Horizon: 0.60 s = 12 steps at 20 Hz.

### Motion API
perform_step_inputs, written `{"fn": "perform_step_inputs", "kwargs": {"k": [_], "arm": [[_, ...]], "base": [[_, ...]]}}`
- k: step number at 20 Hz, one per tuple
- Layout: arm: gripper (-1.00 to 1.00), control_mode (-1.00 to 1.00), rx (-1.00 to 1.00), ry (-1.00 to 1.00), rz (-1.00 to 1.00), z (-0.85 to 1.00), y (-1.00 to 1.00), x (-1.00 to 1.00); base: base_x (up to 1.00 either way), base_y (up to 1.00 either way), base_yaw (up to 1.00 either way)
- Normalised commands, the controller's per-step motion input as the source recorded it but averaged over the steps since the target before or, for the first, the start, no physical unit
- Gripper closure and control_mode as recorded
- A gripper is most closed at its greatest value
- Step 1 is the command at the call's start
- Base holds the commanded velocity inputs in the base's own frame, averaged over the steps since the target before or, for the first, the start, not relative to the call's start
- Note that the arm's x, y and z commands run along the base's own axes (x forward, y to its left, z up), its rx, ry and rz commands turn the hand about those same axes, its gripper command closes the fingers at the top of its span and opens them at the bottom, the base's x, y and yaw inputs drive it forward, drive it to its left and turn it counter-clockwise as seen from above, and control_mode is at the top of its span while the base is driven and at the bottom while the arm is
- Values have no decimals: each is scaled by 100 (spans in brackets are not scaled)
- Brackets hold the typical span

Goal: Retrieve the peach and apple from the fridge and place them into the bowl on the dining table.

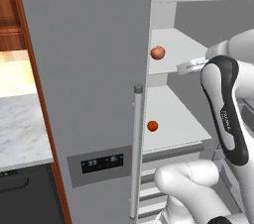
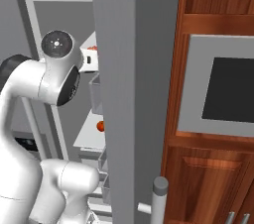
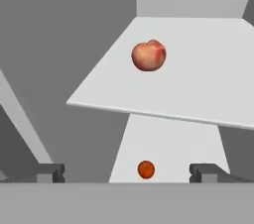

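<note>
The fridge (image 1: 89, 69) stands with its right door swung open and white shelves showing. A pale salmon-pink peach (image 3: 149, 55) sits on the upper shelf (image 3: 198, 79), left of its centre. On the shelf below rests the deep orange-red apple (image 3: 146, 169), which also appears in both base views (image 1: 152, 126) (image 2: 100, 126). My gripper (image 3: 128, 172) is open and empty. It reaches into the fridge at upper-shelf height (image 1: 184, 68), to the right of the peach and a short way off it. The bowl and the dining table are out of view.
The open grey door (image 2: 134, 94) stands close on the arm's right, with wooden cabinets and a built-in oven (image 2: 218, 89) beyond it. The closed left door carries a long bar handle (image 1: 136, 153) and a dark display panel (image 1: 101, 163). A small marble counter (image 1: 20, 129) lies to the left.
</note>
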Motion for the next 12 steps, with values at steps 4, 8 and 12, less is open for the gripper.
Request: {"fn": "perform_step_inputs", "kwargs": {"k": [4, 8, 12], "arm": [[-100, -100, 0, 3, 7, 10, 0, 56], [-100, -100, 0, 1, 8, -1, 0, 64], [-100, -100, 0, 0, 6, -20, 0, 53]], "base": [[0, 0, 0], [0, 0, 0], [0, 0, 0]]}}
